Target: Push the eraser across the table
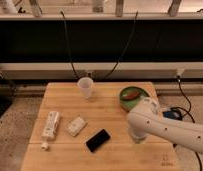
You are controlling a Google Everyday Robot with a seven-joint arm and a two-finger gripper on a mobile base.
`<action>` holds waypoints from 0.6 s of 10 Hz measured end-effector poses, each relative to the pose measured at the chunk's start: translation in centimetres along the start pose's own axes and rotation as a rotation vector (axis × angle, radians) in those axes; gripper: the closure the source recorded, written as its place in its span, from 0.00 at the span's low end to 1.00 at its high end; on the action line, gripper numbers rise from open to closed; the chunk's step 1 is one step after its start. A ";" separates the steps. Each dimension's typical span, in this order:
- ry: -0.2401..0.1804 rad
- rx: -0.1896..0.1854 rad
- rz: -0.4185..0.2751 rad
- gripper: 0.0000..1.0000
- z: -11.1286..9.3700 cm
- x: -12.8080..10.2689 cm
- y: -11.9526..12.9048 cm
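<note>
The white hand (136,135) hovered over the light wooden bench (110,107) near the flat black eraser (98,140) — whether open or closed, I could not tell.

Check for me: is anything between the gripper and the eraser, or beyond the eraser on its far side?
Nothing visible stands between them: only bare table separates the gripper, at the arm's end, from the eraser, leftward in view. Beyond the eraser, a white block sits up-left and a small white piece lies near the left edge.
</note>
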 end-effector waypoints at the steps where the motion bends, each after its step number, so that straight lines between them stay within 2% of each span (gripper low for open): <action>1: -0.003 -0.002 0.003 0.68 0.0 0.0 0.1; 3: -0.006 -0.009 0.007 0.88 0.3 0.0 0.3; 4: -0.008 -0.016 0.006 0.95 0.7 -0.3 0.5; 6: -0.010 -0.014 0.002 0.96 1.4 -0.6 0.3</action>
